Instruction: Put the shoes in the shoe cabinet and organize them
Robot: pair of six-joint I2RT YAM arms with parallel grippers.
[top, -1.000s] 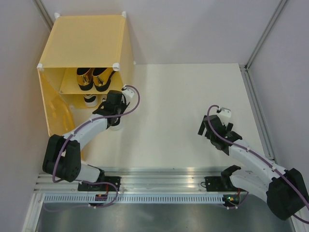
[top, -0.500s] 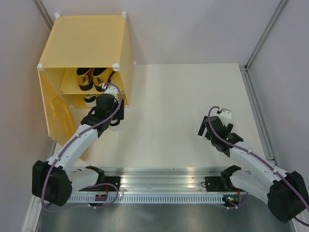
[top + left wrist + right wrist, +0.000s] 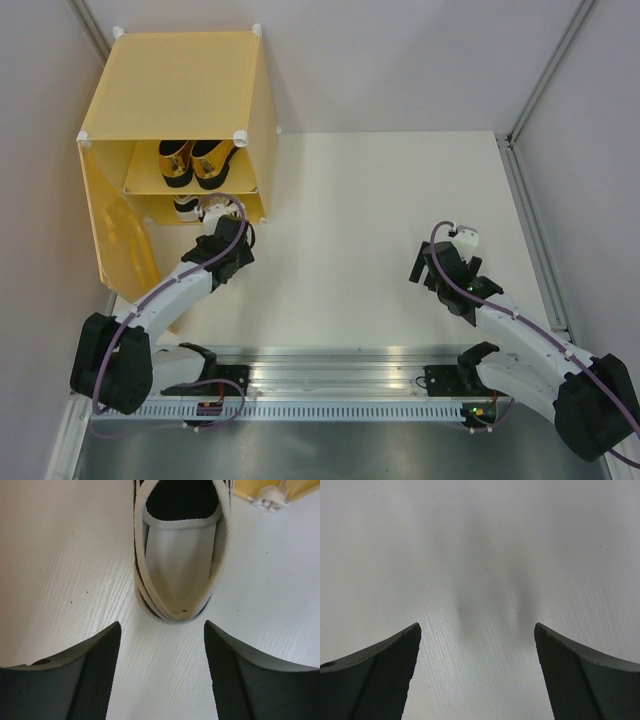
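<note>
The yellow-orange shoe cabinet (image 3: 180, 85) stands at the back left with its door (image 3: 120, 240) swung open. Two gold loafers (image 3: 192, 160) sit side by side on its inner shelf. One white sneaker (image 3: 186, 207) shows in the lower compartment. The second white sneaker (image 3: 177, 565) lies on the table with its heel towards me, just ahead of my left gripper (image 3: 162, 626), which is open and not touching it. In the top view my left gripper (image 3: 215, 222) is just in front of the cabinet's lower opening and hides that sneaker. My right gripper (image 3: 477, 627) is open and empty over bare table (image 3: 423, 266).
A white corner connector of the cabinet (image 3: 270, 501) sits right of the sneaker. Grey walls close in the table's left, back and right sides. A metal rail (image 3: 330, 380) with the arm bases runs along the near edge.
My left arm has drawn back a little from the cabinet's lower opening towards me. The white sneaker seen under the gripper before now lies ahead of the open fingers. The right arm barely moved.
</note>
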